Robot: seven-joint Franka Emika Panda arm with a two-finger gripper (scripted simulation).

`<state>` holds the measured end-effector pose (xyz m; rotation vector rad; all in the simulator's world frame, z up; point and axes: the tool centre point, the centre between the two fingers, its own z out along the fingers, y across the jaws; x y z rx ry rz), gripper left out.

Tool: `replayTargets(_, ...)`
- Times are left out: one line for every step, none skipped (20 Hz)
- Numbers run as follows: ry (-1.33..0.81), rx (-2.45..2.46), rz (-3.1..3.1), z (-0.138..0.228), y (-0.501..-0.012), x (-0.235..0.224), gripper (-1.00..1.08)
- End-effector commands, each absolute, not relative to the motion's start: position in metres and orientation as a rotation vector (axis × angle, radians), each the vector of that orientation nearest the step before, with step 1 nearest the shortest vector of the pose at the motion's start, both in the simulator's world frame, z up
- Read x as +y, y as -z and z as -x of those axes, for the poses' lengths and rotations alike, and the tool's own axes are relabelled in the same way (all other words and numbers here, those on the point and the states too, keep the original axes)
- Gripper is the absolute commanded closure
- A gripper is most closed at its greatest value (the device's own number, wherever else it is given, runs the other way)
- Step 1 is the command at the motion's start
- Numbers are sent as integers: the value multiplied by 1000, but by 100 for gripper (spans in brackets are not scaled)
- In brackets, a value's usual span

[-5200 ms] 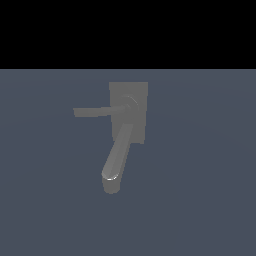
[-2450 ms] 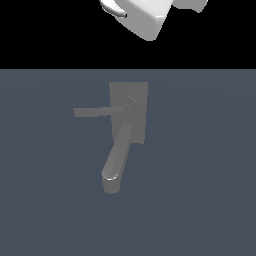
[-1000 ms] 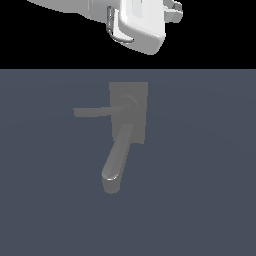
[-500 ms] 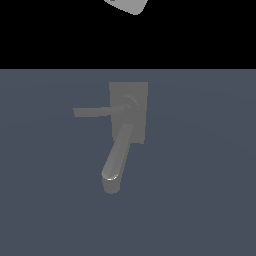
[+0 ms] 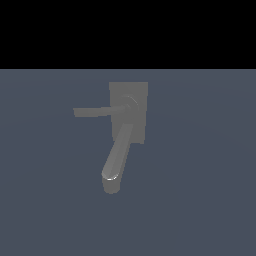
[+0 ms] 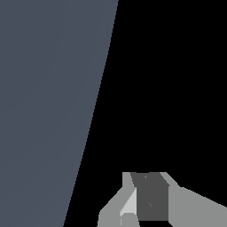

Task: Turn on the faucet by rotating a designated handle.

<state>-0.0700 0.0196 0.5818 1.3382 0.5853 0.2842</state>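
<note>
The matte grey faucet (image 5: 128, 112) stands untouched, its thin flat lever handle (image 5: 97, 111) projecting sideways for an unobstructed push, while the grey gripper (image 6: 148, 199), barely glimpsed, may be spread or closed; I cannot tell.

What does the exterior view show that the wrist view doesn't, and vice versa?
Exterior only: the whole faucet, with its back plate, round hub, the thick spout angling down, and the thin handle projecting toward the exterior view's left. No part of the arm appears.

Wrist only: the gripper, seen partly at the frame edge against black background; whether it is open or shut cannot be told. No faucet is visible.

Both: the flat blue-grey surface and black background beyond it.
</note>
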Motion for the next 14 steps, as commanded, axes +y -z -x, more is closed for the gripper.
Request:
replayTargets(-371, 569, -1268, 76, -607, 45, 108)
replayTargets(-402, 565, -1238, 79, -616, 55, 108)
replayTargets(-431, 561, -1208, 82, -624, 66, 108)
replayTargets(-458, 559, -1176, 85, -632, 77, 108)
replayTargets(-484, 558, -1144, 88, -639, 89, 108)
replayTargets(-509, 558, -1112, 91, -645, 100, 108)
replayTargets(-532, 559, -1079, 94, -650, 112, 108)
replayTargets(-553, 562, -1045, 97, -654, 124, 108)
replayTargets(-573, 565, -1011, 99, -658, 136, 108)
replayTargets(-591, 570, -977, 102, -661, 149, 108)
replayTargets(-607, 576, -942, 104, -662, 161, 108)
replayTargets(-622, 584, -907, 106, -663, 174, 108)
replayTargets(-635, 592, -873, 108, -663, 186, 108)
replayTargets(-646, 602, -838, 110, -662, 198, 108)
